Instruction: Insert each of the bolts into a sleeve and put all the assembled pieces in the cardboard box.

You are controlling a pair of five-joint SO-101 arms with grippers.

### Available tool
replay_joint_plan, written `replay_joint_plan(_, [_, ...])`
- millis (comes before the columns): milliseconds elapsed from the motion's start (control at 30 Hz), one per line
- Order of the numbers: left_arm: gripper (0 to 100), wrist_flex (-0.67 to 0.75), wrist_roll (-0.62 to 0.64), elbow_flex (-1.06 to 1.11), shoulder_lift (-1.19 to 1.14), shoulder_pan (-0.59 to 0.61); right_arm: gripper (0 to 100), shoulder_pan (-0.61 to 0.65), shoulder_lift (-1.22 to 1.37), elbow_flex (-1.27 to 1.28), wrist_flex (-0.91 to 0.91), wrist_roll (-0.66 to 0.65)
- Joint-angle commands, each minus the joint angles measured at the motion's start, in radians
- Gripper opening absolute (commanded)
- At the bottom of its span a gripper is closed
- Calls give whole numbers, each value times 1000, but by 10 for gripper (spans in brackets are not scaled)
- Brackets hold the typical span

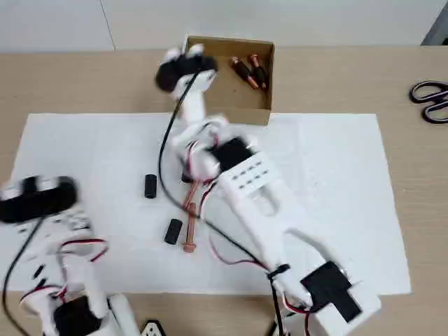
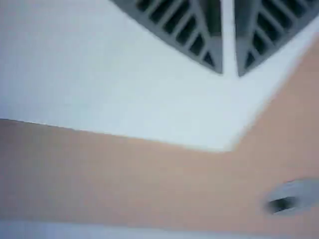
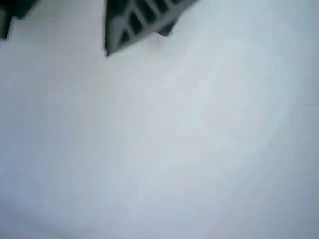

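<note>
The cardboard box stands at the far edge of the white paper, holding two copper bolts in black sleeves. Two loose black sleeves lie on the paper, with bare copper bolts beside them, partly under the right arm. My right gripper hangs high by the box's left wall. In the right wrist view it is open and holds nothing, over a plain white surface. My left gripper is shut and holds nothing above the paper's corner. The left arm stays at the near left.
Scissors lie on the bare table at the far right. A small grey and black thing lies on the wood beyond the paper's corner. The right arm's body crosses the paper's middle.
</note>
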State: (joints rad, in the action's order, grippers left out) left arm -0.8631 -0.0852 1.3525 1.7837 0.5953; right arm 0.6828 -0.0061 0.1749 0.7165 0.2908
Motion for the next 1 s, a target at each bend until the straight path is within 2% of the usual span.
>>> replay_joint_plan(0, [6, -2, 2, -2, 8, 212, 125, 39, 65, -9, -85, 37])
replay_joint_plan(233, [6, -2, 3, 77, 9, 387, 125, 50, 360, -311, 51, 327])
replay_joint_plan(567, [6, 2, 3, 90, 9, 433, 125, 191, 647, -841, 489, 551])
replay_joint_plan(967, [6, -2, 3, 90, 9, 428, 127, 136, 711, -913, 642, 549])
